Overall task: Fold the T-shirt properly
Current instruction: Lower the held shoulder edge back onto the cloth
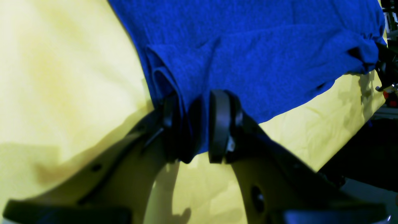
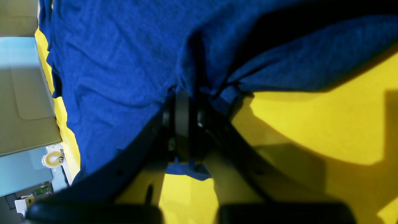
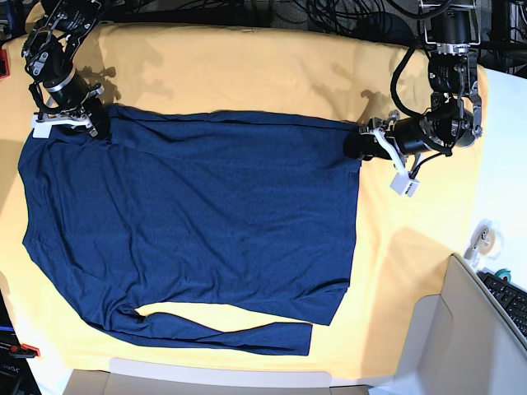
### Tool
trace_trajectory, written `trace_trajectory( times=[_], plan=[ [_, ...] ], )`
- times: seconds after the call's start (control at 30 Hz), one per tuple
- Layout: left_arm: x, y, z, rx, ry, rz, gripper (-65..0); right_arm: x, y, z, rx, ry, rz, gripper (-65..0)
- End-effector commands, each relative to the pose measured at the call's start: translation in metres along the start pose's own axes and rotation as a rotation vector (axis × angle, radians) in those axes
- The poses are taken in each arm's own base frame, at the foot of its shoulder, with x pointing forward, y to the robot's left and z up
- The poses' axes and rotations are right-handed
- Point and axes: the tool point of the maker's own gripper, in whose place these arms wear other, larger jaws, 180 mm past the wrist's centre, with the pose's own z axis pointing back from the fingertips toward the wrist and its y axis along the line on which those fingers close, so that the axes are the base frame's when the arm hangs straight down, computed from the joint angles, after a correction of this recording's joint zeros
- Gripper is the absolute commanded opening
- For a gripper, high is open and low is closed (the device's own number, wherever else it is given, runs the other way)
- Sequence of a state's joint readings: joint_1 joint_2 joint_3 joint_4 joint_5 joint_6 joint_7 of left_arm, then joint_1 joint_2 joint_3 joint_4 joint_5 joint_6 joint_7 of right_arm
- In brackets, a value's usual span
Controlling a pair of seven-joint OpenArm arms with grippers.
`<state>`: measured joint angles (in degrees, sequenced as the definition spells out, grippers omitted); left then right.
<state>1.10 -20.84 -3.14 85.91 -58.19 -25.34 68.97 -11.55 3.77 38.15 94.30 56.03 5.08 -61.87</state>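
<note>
The dark navy-blue T-shirt [image 3: 189, 214] lies spread flat on the yellow-orange table cloth [image 3: 247, 66], with one long sleeve [image 3: 222, 333] lying along its front edge. My left gripper [image 3: 356, 142] is at the shirt's far right corner and is part open; the left wrist view shows the cloth [image 1: 264, 46] loose between the fingers [image 1: 194, 124]. My right gripper [image 3: 92, 122] is at the shirt's far left corner and is shut on the fabric [image 2: 108, 62], as the right wrist view [image 2: 186, 118] shows. Both corners are slightly raised.
A beige box [image 3: 461, 329] stands at the front right, with a tape roll [image 3: 486, 241] and a keyboard [image 3: 512, 298] beside it on a white surface. Cables lie behind the table. The table's left edge is close to the right gripper.
</note>
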Motion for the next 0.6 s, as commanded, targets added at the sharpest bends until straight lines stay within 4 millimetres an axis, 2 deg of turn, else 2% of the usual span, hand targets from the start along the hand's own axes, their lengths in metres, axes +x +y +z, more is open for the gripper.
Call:
trace_trajectory(
  times=[0.0,0.13,0.27,0.33,0.57],
  plan=[
    [0.016,-0.002,0.007,-0.004,-0.038,-0.030,-49.7,0.008,0.008,0.002,0.027,-0.017,0.020,-65.0],
    [0.016,-0.002,0.007,-0.004,-0.038,-0.030,-49.7,-0.002,0.005,-0.001,0.033,0.027,0.029,-63.7],
    [0.016,-0.002,0.007,-0.004,-0.038,-0.030,-49.6,-0.014,-0.003,-0.005,0.041,0.082,0.027,-47.8],
    [0.016,-0.002,0.007,-0.004,-0.038,-0.030,-49.6,-0.015,-0.002,-0.005,0.040,0.089,0.030,-42.1],
    [0.019,-0.003,0.009,-0.005,-0.051,-0.035,-49.6,-0.015,-0.004,-0.002,0.034,0.093,0.040,-42.3]
  ],
)
